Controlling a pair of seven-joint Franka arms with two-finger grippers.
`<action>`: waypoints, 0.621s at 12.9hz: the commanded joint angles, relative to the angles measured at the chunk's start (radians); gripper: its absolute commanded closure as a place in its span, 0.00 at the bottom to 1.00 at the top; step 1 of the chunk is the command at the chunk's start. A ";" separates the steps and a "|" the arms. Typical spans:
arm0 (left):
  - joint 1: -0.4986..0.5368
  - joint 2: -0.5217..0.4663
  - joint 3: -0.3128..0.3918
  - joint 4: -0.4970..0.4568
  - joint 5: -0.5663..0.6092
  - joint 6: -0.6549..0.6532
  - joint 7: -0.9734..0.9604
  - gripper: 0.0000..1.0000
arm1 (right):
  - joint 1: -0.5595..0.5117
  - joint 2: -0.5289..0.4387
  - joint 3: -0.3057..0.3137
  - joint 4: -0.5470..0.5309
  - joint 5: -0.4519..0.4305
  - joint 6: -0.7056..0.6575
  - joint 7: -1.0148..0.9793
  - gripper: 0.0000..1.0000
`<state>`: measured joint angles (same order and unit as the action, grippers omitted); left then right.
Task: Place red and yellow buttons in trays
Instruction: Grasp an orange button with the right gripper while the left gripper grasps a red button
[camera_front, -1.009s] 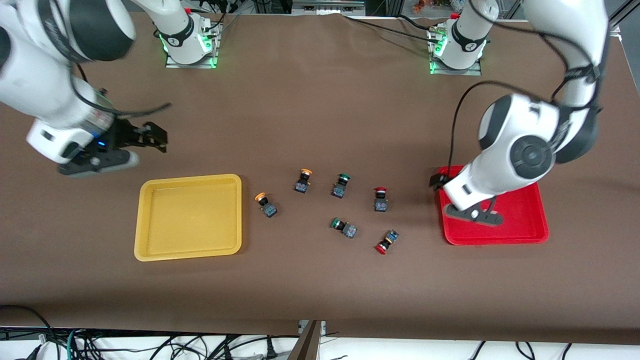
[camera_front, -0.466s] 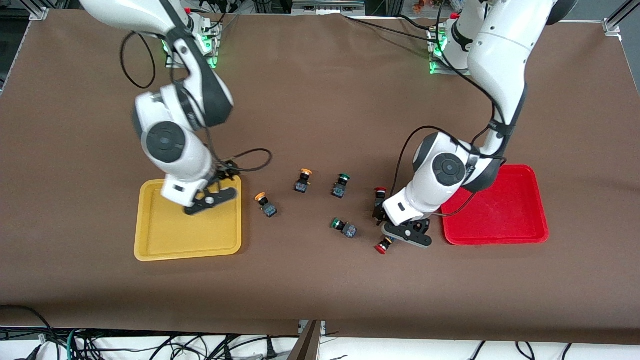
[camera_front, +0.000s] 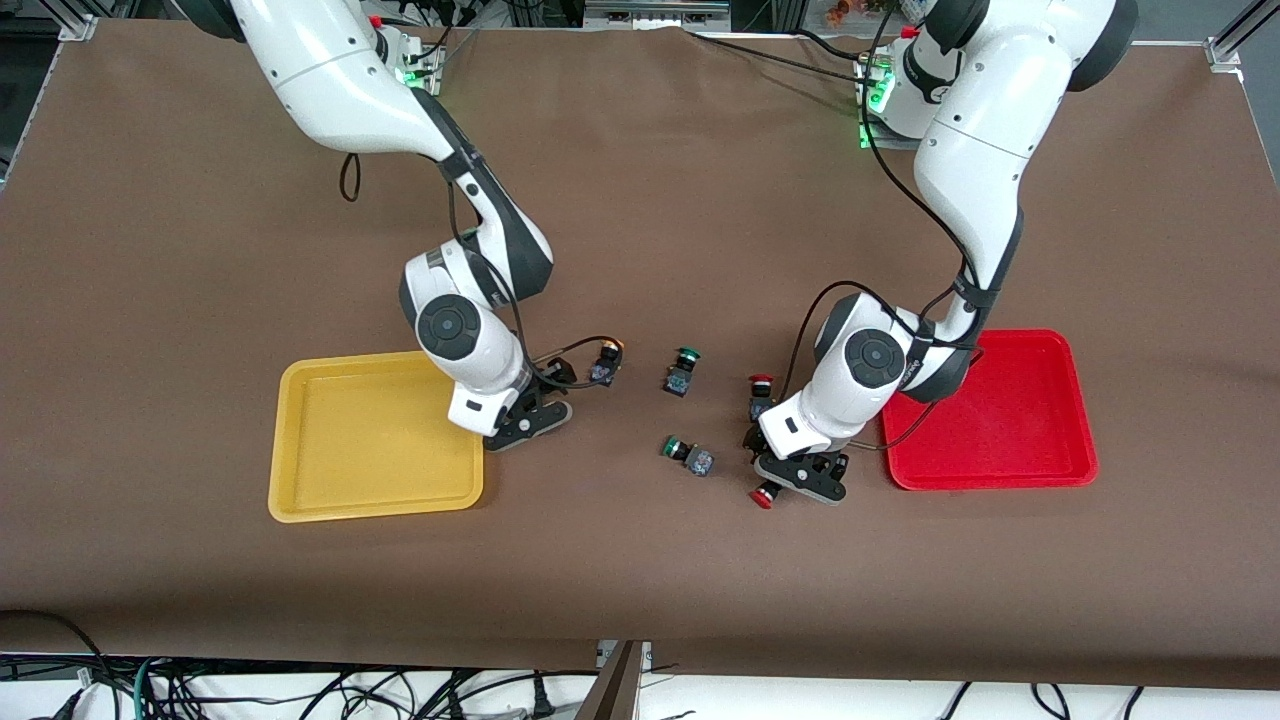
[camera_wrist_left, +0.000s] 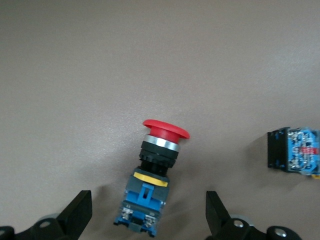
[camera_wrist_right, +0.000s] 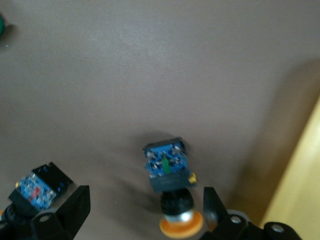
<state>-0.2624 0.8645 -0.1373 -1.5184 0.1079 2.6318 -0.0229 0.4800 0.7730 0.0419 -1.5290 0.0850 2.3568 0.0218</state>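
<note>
The yellow tray (camera_front: 300, 440) lies toward the right arm's end of the table and the red tray (camera_front: 1040, 420) toward the left arm's end. My left gripper (camera_front: 800, 472) is open, low over a red button (camera_front: 764, 496) lying on its side. In the left wrist view this red button (camera_wrist_left: 156, 165) lies between the open fingers (camera_wrist_left: 76, 218) of the left gripper (camera_wrist_left: 147, 212). A second red button (camera_front: 761, 390) stands beside the gripper. My right gripper (camera_front: 520, 418) is open beside the yellow tray, around a yellow button (camera_wrist_right: 172, 192). The right gripper (camera_wrist_right: 145, 202) hides that button in the front view. The other yellow button (camera_front: 606, 362) stands close by.
Two green-capped buttons sit between the arms, one (camera_front: 682, 370) farther from the front camera and one (camera_front: 688, 455) nearer. The yellow tray's rim (camera_wrist_right: 300, 190) shows right beside the right gripper. A neighbouring button's body (camera_wrist_left: 295, 150) lies near the left gripper.
My right gripper moved from over the yellow tray to over the yellow button beside it. My left gripper settled lower over the lying red button. No button has moved.
</note>
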 joint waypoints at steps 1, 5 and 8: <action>-0.012 0.042 -0.001 0.035 0.019 -0.006 0.034 0.00 | 0.006 0.029 -0.002 0.021 0.019 0.033 0.000 0.03; -0.018 0.041 0.004 0.040 0.069 -0.004 0.034 1.00 | 0.012 0.046 -0.005 0.009 0.012 0.056 -0.013 0.48; 0.021 0.007 0.001 0.032 0.072 -0.013 0.052 1.00 | 0.011 0.045 -0.005 0.009 0.006 0.053 -0.020 0.85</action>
<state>-0.2742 0.8879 -0.1319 -1.4920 0.1562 2.6340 -0.0003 0.4863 0.8100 0.0405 -1.5282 0.0856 2.3981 0.0198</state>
